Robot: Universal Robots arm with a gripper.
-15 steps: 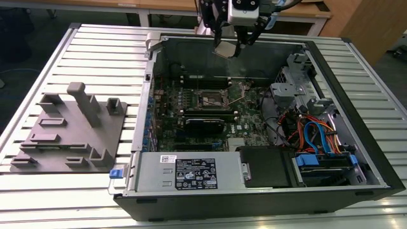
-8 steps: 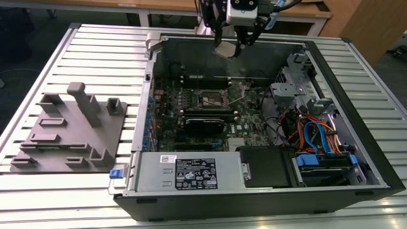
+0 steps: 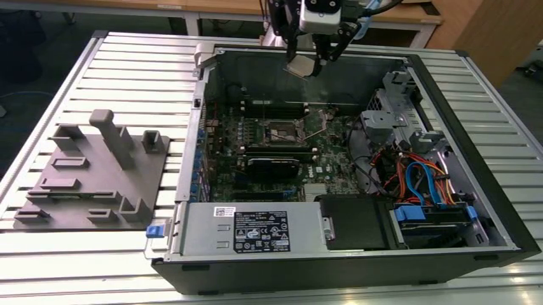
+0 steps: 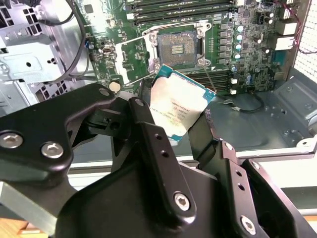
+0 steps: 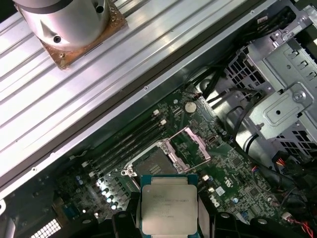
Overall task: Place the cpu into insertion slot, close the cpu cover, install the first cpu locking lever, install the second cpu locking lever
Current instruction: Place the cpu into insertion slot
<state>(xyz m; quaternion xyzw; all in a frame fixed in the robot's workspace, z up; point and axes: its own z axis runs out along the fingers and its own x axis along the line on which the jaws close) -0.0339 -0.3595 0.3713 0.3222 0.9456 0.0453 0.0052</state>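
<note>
The cpu (image 3: 301,67) is a small silver-tan square chip, and my gripper (image 3: 306,63) is shut on its edges. It hangs tilted in the air above the inside of the open computer case. In both wrist views the cpu (image 4: 178,106) (image 5: 168,203) sits between my black fingers (image 4: 143,124). The insertion slot (image 3: 281,132) (image 4: 177,44) (image 5: 152,163) lies uncovered on the green board, well below the chip. The cpu cover (image 4: 132,53) (image 5: 190,146) stands flipped open beside the slot. A thin wire lever (image 4: 210,79) is raised at the slot's side.
The case (image 3: 500,210) lies open on a slatted metal table (image 3: 127,70). Memory slots (image 3: 271,105) run behind the socket and a black module (image 3: 273,166) sits in front. A drive cage (image 3: 386,117) and cables (image 3: 416,175) are at the exterior view's right. A grey fixture (image 3: 93,171) stands at its left.
</note>
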